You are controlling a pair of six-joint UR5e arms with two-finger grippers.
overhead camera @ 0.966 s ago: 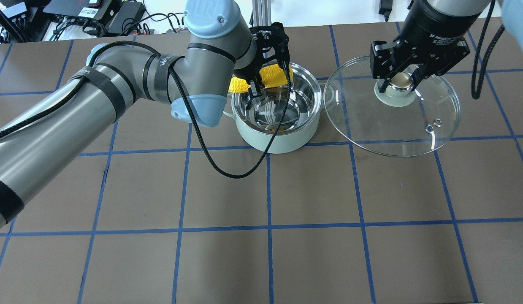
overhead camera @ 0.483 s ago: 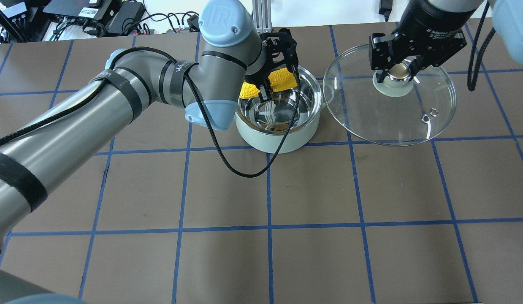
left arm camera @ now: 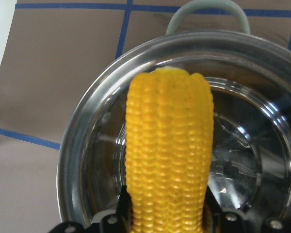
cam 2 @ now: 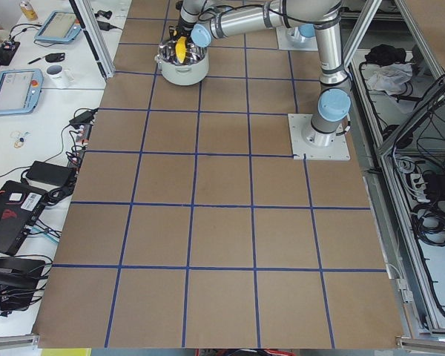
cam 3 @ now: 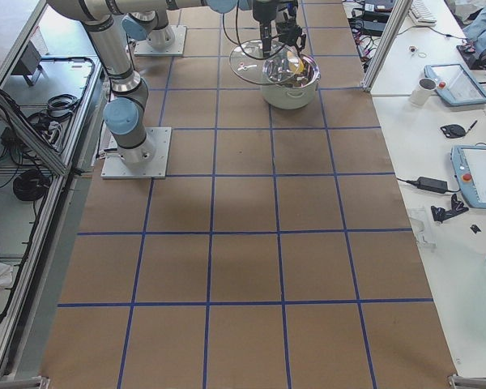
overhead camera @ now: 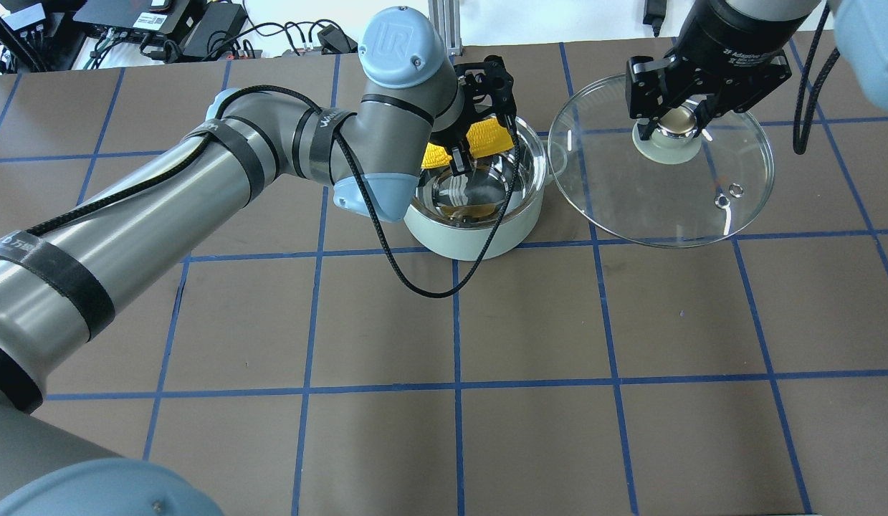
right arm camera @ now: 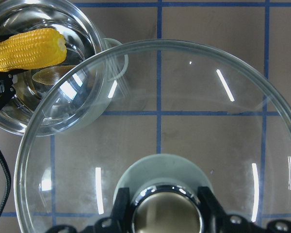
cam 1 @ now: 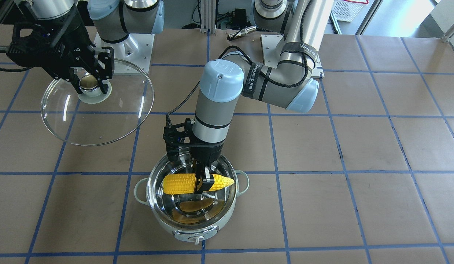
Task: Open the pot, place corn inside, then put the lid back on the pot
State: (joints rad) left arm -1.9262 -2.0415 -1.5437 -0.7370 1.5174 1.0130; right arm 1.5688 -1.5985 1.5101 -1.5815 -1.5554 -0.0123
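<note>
The mint-green pot (cam 1: pixel 164 216) (overhead camera: pixel 479 244) stands open, its steel inside bare. My left gripper (cam 1: pixel 204 182) (overhead camera: pixel 464 150) is shut on the yellow corn (cam 1: pixel 179 183) (overhead camera: pixel 487 136) (left arm camera: pixel 169 155) and holds it level over the pot's opening, about at the rim. My right gripper (cam 1: pixel 90 85) (overhead camera: pixel 679 123) is shut on the gold knob (right arm camera: pixel 167 213) of the clear glass lid (cam 1: pixel 113 117) (overhead camera: pixel 644 193) and holds the lid in the air beside the pot, apart from it. The pot (right arm camera: pixel 87 116) and corn (right arm camera: pixel 29 48) show through and past the lid in the right wrist view.
The brown table (overhead camera: pixel 458 322) is marked with a blue tape grid. A black cable (overhead camera: pixel 415 283) from my left arm loops in front of the pot. Electronics and cables (overhead camera: pixel 157 29) lie beyond the table's far edge.
My left gripper has lowered the corn slightly over the pot's opening. My right gripper has moved the lid slightly away.
</note>
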